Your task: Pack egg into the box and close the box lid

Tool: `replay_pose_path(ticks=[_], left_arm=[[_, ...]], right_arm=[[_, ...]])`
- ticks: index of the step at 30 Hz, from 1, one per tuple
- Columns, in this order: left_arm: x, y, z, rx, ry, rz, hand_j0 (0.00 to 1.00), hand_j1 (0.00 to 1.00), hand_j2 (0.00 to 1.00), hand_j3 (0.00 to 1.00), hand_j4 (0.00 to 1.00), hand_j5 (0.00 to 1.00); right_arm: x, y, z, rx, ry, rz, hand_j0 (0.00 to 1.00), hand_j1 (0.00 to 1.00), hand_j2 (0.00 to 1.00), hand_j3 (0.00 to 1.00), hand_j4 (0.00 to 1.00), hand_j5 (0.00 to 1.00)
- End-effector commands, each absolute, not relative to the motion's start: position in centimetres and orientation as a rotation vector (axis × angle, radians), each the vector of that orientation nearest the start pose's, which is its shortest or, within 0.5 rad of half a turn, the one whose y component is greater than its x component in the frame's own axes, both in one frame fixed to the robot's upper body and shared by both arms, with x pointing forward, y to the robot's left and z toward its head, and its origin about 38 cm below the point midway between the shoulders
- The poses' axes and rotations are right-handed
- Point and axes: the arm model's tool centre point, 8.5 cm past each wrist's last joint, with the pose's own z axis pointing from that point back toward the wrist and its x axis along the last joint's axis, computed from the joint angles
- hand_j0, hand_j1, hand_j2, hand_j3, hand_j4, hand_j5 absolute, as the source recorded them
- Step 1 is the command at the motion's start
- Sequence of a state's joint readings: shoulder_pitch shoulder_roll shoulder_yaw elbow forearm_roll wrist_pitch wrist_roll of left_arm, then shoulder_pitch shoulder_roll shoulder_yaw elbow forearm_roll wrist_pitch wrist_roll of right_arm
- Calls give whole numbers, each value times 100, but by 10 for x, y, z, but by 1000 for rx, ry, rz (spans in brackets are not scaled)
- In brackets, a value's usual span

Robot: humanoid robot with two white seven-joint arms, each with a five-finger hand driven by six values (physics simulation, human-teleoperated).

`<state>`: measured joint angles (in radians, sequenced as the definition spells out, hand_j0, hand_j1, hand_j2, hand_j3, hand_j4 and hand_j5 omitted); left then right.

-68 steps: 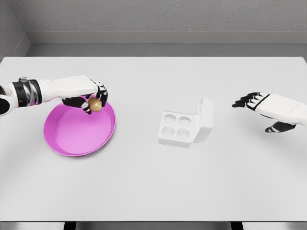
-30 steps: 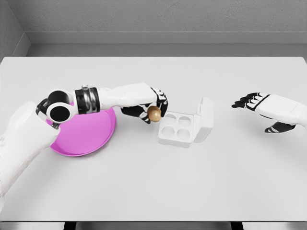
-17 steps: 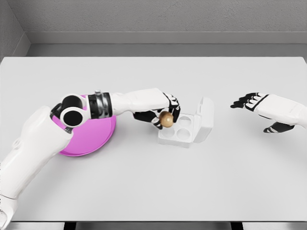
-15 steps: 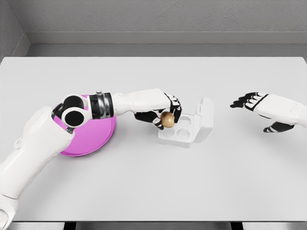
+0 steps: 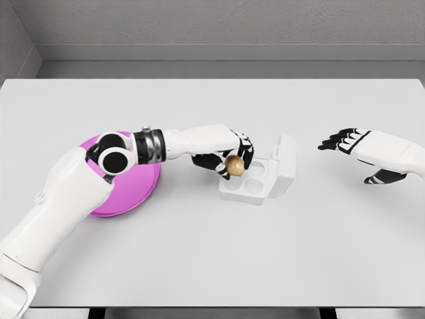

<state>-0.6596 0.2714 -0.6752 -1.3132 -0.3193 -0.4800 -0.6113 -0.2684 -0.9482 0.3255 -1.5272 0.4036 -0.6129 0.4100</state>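
The pink bowl [image 5: 139, 189] sits at the table's [image 5: 212, 259] 9 o'clock side, partly hidden by the left arm. The left hand [image 5: 229, 151] has its fingers curled around the egg [image 5: 234, 166], holding it over the far-left cup of the white box [image 5: 247, 188]. The box lid [image 5: 284, 166] stands open at the box's 3 o'clock edge. The right hand [image 5: 352, 141] hovers at 3 o'clock, fingers spread, holding nothing.

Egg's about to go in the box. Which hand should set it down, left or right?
Left. The left hand already grips the egg right over the box, whose lid stands open. The right hand hovers open, off beyond the lid.
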Motion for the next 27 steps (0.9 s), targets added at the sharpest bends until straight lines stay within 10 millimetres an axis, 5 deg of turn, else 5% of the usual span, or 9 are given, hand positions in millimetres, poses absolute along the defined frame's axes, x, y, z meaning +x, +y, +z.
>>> replay_pose_path(ticks=[1,11,17,27], left_arm=[[446,87,161,-147,-1661,-1875,15,15,15,15,15,15],[450,81,160,-150,-1656,-1871,16,16,16,16,16,16],[452,81,163,-145,-1661,-1872,48,48,48,48,48,48],[452,82,163,-143,-1665,-1869,57,57,57,57,57,57]], right_arm=[[378,-378,190,-463,-1382,1928,100,100,100,100,100,100],[378,-378,190,-464,-1381,1929,100,100,100,100,100,100],[378,-378,190,-464,-1381,1929,100,100,100,100,100,100],[377,-376,191,-463,-1386,1933,100,100,100,100,100,100]])
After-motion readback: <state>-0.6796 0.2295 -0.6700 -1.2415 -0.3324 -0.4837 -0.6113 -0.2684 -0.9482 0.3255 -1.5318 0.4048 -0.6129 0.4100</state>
